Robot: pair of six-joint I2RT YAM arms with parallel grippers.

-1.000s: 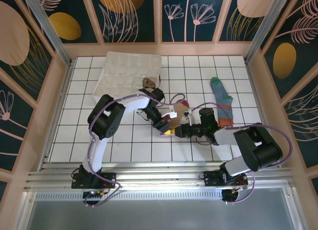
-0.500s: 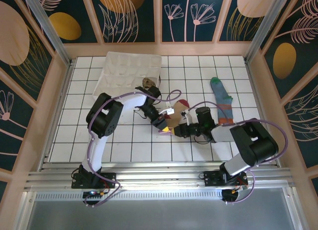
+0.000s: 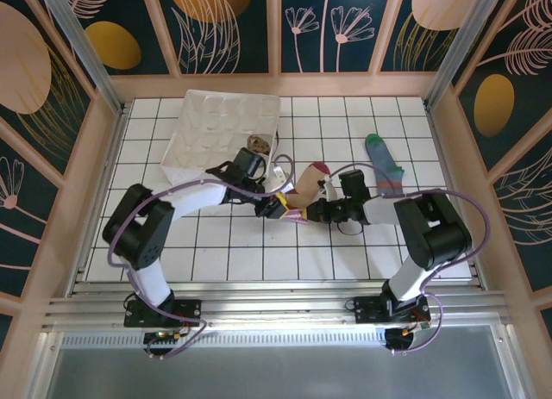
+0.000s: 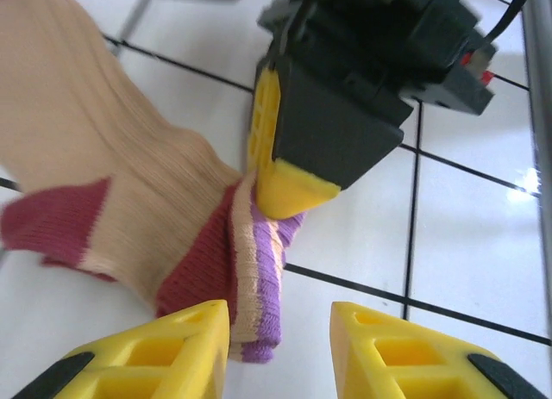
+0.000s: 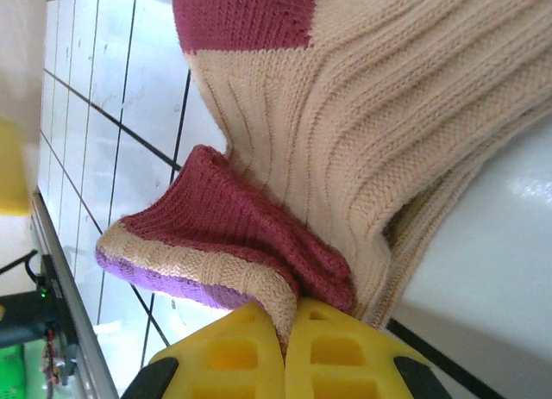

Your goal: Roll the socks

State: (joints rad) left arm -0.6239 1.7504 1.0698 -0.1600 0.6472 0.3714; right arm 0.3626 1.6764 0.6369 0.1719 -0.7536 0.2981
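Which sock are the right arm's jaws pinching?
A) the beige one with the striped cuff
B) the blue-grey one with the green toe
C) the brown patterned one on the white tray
A: in the right wrist view the yellow jaws are shut on the striped cuff of the beige sock, while the blue-grey sock lies apart, untouched.

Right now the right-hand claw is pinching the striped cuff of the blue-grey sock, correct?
Wrong sock. The right gripper is pinching the striped cuff of the beige sock, as the right wrist view shows. The blue-grey sock lies apart, untouched.
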